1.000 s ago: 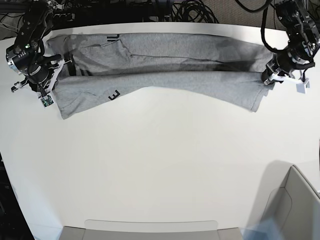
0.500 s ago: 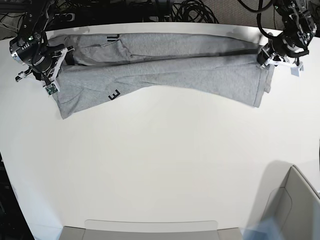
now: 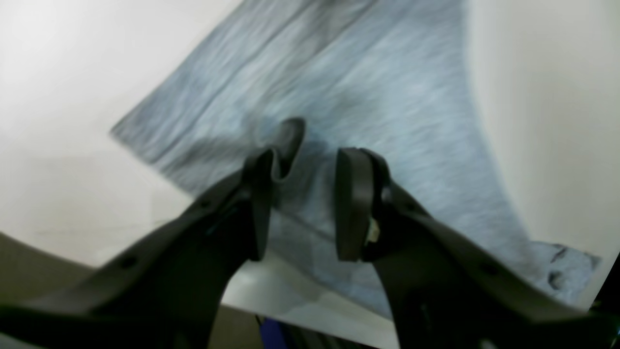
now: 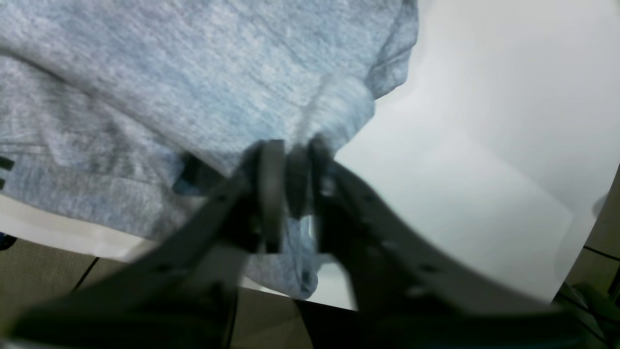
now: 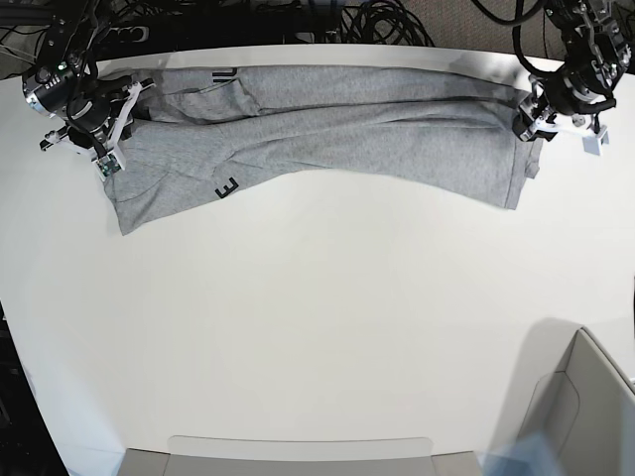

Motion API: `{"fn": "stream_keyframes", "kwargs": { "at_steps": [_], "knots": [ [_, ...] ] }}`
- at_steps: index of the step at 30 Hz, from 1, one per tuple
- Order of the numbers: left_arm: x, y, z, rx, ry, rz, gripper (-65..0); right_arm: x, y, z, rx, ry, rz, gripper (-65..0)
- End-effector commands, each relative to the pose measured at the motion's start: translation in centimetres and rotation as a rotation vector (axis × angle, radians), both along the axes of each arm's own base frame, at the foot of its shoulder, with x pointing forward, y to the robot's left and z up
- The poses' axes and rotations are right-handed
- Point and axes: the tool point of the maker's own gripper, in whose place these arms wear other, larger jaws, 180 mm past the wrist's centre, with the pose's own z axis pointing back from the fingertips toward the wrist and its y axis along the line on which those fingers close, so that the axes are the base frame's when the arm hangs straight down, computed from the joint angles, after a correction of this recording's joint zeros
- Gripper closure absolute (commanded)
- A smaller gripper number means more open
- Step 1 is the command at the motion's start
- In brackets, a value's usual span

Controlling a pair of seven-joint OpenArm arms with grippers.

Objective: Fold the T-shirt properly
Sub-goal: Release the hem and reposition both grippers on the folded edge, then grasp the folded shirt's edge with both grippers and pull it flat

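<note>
The heather-grey T-shirt (image 5: 327, 129) lies as a long band across the far side of the white table (image 5: 317, 317), with a black letter (image 5: 226, 186) showing near its left end. My left gripper (image 5: 524, 124) hovers at the shirt's right end. In the left wrist view it (image 3: 302, 194) stands open over the cloth (image 3: 368, 97), with a small fold rising by one finger (image 3: 256, 203). My right gripper (image 5: 104, 159) is at the shirt's left end. In the blurred right wrist view its fingers (image 4: 293, 194) stand a little apart, with a fold of cloth (image 4: 298, 252) between them.
Black cables (image 5: 377, 20) lie behind the table's far edge. A grey box (image 5: 585, 407) stands at the near right corner. A flat grey tray (image 5: 298, 451) runs along the near edge. Both arms sit close to the table's side edges.
Both grippers carried the shirt's ends a little toward the far side. Both have since opened from a shut grip on the cloth.
</note>
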Motion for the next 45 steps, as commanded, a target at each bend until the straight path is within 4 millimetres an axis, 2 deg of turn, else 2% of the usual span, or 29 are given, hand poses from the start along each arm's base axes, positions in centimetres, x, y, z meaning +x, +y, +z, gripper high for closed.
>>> {"fn": "stream_keyframes", "kwargs": {
  "at_steps": [1, 3, 6, 10, 14, 18, 22, 25, 29, 31, 33, 36, 38, 42, 45],
  "knots": [
    [0.7, 0.2, 1.7, 0.032, -0.048, -0.021, -22.5, 0.5, -0.1, 0.7, -0.010, -0.026, 0.017, -19.3],
    [0.9, 0.1, 2.3, 0.043, -0.063, -0.032, -22.9, 0.6, -0.1, 0.8, -0.010, -0.029, 0.017, -23.9],
    [1.4, -0.1, 3.1, 0.058, -0.086, -0.046, -22.9, 0.6, -0.1, 0.7, -0.010, -0.027, 0.017, -26.7],
    [2.0, 0.5, 3.8, 0.097, -0.108, -0.062, -24.1, 0.6, -0.2, 0.7, -0.012, -0.028, 0.017, -26.8],
    [2.8, 2.3, 5.0, 0.172, -0.133, -0.078, -24.0, 0.7, -0.1, 0.7, -0.009, -0.029, 0.017, -26.8],
    [3.3, 3.2, 5.7, 0.217, -0.130, -0.120, -23.4, 0.7, 0.0, 0.7, -0.007, -0.029, 0.017, -26.8],
    [4.0, 1.1, 4.6, 0.212, -0.099, -0.235, -23.5, 0.7, -0.1, 0.7, -0.008, -0.029, 0.018, -26.8],
    [4.9, -0.9, 4.1, 0.210, -0.139, -0.284, -23.5, 0.8, 0.0, 0.8, -0.004, -0.033, 0.015, -26.8],
    [7.5, -3.5, 4.5, 0.192, -0.196, -0.356, -23.5, 0.9, 0.2, 0.7, 0.007, -0.039, 0.005, -26.8],
    [8.3, -4.9, 3.4, 0.165, -0.179, -0.398, -23.5, 0.9, 0.1, 0.7, 0.006, -0.039, 0.003, -26.8],
    [8.9, -4.9, 1.9, 0.156, -0.144, -0.398, -23.4, 0.9, 0.1, 0.7, 0.006, -0.039, 0.003, -26.8],
    [8.7, -3.2, -0.9, 0.234, -0.057, -0.394, -23.3, 1.1, 0.4, 0.8, 0.018, -0.050, 0.005, -26.8],
    [8.6, -3.0, -1.3, 0.280, -0.044, -0.405, -23.3, 1.9, 1.7, 1.3, 0.091, -0.120, 0.016, -26.7],
    [8.7, -2.9, -1.1, 0.314, -0.054, -0.413, -23.3, 3.7, 2.8, 2.7, 0.172, -0.232, 0.003, -26.7],
    [8.5, -2.7, -1.4, 0.313, -0.045, -0.410, -23.3, 5.2, 3.1, 2.1, 0.217, -0.239, -0.019, -26.6]
  ]
}}
